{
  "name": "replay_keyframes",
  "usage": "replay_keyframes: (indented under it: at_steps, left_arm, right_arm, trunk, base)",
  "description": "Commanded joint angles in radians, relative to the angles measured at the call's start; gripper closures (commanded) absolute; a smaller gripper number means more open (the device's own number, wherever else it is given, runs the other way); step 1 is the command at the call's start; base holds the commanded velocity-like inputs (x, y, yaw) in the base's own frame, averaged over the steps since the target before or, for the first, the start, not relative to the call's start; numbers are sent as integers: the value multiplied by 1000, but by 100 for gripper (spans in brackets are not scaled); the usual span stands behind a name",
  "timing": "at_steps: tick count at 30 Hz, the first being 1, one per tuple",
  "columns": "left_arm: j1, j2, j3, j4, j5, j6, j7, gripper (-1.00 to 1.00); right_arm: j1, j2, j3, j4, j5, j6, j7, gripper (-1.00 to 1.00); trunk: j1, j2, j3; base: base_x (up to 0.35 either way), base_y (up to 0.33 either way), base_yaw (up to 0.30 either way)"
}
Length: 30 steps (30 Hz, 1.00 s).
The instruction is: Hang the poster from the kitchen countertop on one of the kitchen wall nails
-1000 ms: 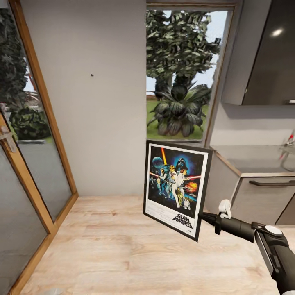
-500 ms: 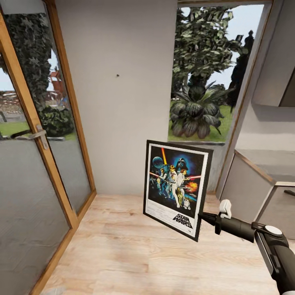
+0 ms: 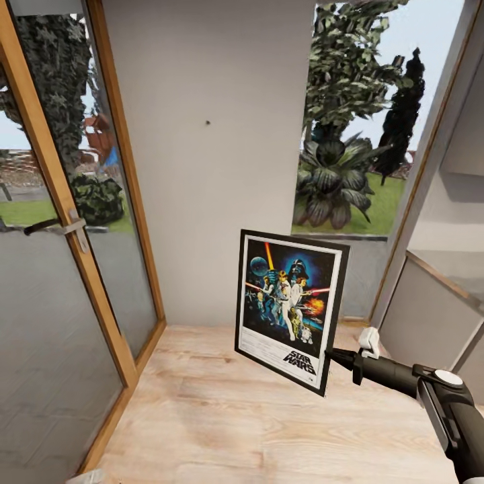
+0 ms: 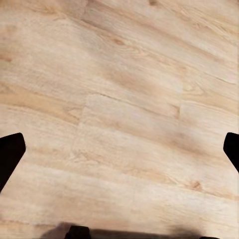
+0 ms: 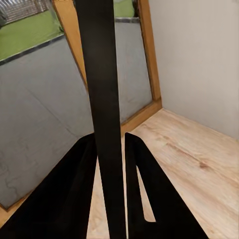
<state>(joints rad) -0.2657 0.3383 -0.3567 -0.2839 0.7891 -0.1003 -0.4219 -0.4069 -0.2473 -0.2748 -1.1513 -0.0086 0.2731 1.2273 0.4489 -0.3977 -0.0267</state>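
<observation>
the upright rectangular star wars poster (image 3: 290, 310) with its thin black frame, white border and colourful figures on dark blue hangs in the air above the pale wooden plank floor (image 3: 222, 417), tilted a little, its printed face toward the head camera. the right pincer (image 3: 331, 355) is pinching the poster at the lower right edge of its frame, the black arm (image 3: 430, 396) reaching in from the right. in the right wrist view the poster (image 5: 102, 99) shows edge-on as a dark strip, held between the two black fingers (image 5: 144, 199). behind it stands a plain grey wall (image 3: 208, 188) with a small dark nail (image 3: 208, 123) high up, well apart from the poster. a glass door with a light wooden frame (image 3: 74, 235) is at the left, a window with green plants (image 3: 349, 134) at the right. the left pincer (image 4: 119, 149) is spread wide over the floor, holding nothing.
</observation>
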Motion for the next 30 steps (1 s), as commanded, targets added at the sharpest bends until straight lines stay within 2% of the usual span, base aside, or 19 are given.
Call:
replay_keyframes:
  at_steps: [1,12,17,22,30]
  left_arm:
    - [-1,1,-8,1,7,-6,-1,-100]
    - [-1,1,-8,1,7,-6,-1,-100]
    - [-1,1,-8,2,7,-7,-1,-100]
    - [-1,1,-8,2,8,-7,-1,-100]
    - [-1,1,-8,2,7,-7,-1,-100]
  right_arm:
    - [-1,0,-1,-1,-2,12,6,100]
    - [-1,0,-1,-1,-2,12,6,100]
    - [-1,0,-1,-1,-2,12,6,100]
    - [-1,0,-1,-1,-2,12,6,100]
    - [-1,0,-1,-1,-2,12,6,100]
  trunk:
    - [1,-2,-2]
    - [1,-2,-2]
    - [1,-2,-2]
    - [1,-2,0]
    - [1,-2,0]
  base:
    - [250,277,0]
    - [250,277,-6]
    - [251,269,-160]
    - [81,75,-255]
    - [227,9,-54]
